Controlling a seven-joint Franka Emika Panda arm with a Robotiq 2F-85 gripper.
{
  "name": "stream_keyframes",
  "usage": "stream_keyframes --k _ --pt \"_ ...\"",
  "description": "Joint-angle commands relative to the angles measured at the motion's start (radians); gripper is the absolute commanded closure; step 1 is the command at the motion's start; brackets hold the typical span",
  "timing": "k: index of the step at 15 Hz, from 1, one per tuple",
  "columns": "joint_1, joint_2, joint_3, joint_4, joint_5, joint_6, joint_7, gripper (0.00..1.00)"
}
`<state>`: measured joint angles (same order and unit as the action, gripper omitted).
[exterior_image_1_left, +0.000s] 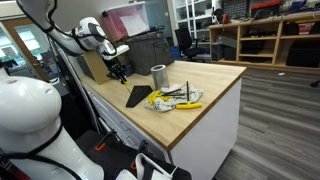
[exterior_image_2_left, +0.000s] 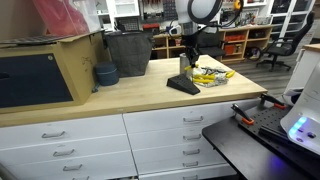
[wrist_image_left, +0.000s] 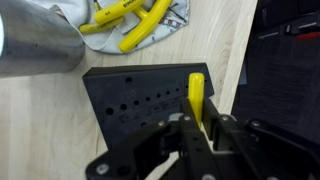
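Claw (wrist_image_left: 200, 128) clamped on yellow-handled tool (wrist_image_left: 196, 95); tool's tip hidden by claw, exact type impossible to tell. Held over black drilled holder block (wrist_image_left: 130, 100), near one end. Beyond block: steel cup (wrist_image_left: 35, 45), cut off at frame edge; loose yellow-gripped tools (wrist_image_left: 140, 22), just beside cup. Held handle plain, short, bright yellow.

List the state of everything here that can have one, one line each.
gripper: shut on the yellow-handled tool, above the black block.
yellow-handled tool: held upright; tip hidden.
black block: resting on the counter, visible holes empty.
metal cup: upright, beside the block.
loose tools: lying in a heap.
drawers: closed.
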<state>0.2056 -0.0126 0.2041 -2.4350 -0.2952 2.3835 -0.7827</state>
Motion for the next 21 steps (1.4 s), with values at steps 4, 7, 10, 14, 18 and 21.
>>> stream_keyframes --k 4,7,10,14,18,21 --pt "0.001 -0.046 -0.002 -0.045 0.044 0.027 -0.070 0.96" --pt "0.001 -0.040 -0.004 -0.044 0.055 0.023 -0.084 0.96" --pt "0.001 -0.033 -0.003 -0.049 0.056 0.022 -0.083 0.96" --pt "-0.005 -0.019 -0.010 -0.044 0.062 0.013 -0.083 0.96" --pt "-0.008 -0.003 -0.016 -0.041 0.064 0.009 -0.080 0.96" --pt "-0.009 0.001 -0.016 -0.037 0.073 0.005 -0.085 0.96"
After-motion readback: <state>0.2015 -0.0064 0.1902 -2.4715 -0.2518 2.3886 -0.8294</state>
